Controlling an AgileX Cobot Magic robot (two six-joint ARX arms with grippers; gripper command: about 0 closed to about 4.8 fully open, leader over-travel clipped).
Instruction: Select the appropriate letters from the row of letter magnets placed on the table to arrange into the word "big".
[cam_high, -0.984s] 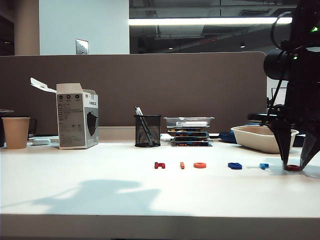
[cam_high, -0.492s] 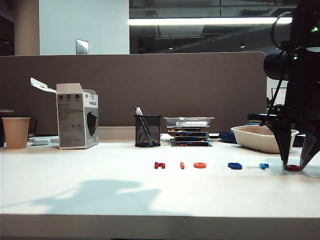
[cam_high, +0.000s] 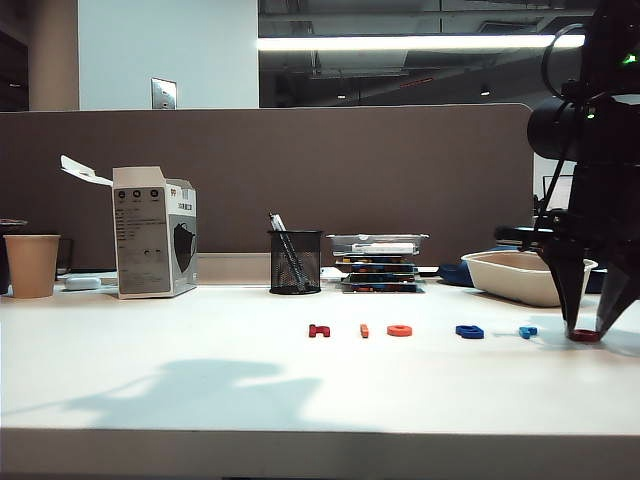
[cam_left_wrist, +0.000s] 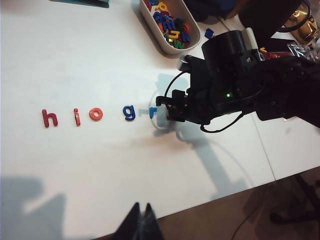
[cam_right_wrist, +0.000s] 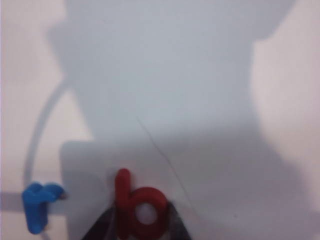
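Observation:
The row of letter magnets lies on the white table (cam_high: 150, 340): a dark red h (cam_left_wrist: 49, 118), the orange-red i (cam_left_wrist: 77, 118), an orange o (cam_left_wrist: 95, 115), the dark blue g (cam_left_wrist: 129, 112) and a light blue r (cam_left_wrist: 153, 112). The dark red b (cam_right_wrist: 140, 205) lies flat at the row's right end (cam_high: 585, 336). My right gripper (cam_right_wrist: 140, 223) points down over it, shut on the b with a finger against each side (cam_high: 590, 328). My left gripper (cam_left_wrist: 141, 214) hangs shut and holds nothing, high over the table's front edge, far from the letters.
A white tray (cam_high: 520, 275) of spare letters stands behind the right gripper. A mesh pen cup (cam_high: 295, 262), stacked boxes (cam_high: 378, 262), a carton (cam_high: 155, 232) and a paper cup (cam_high: 32, 265) line the back.
The right gripper's fingers have drawn in onto the dark red b, which still lies on the table. Neither arm has shifted.

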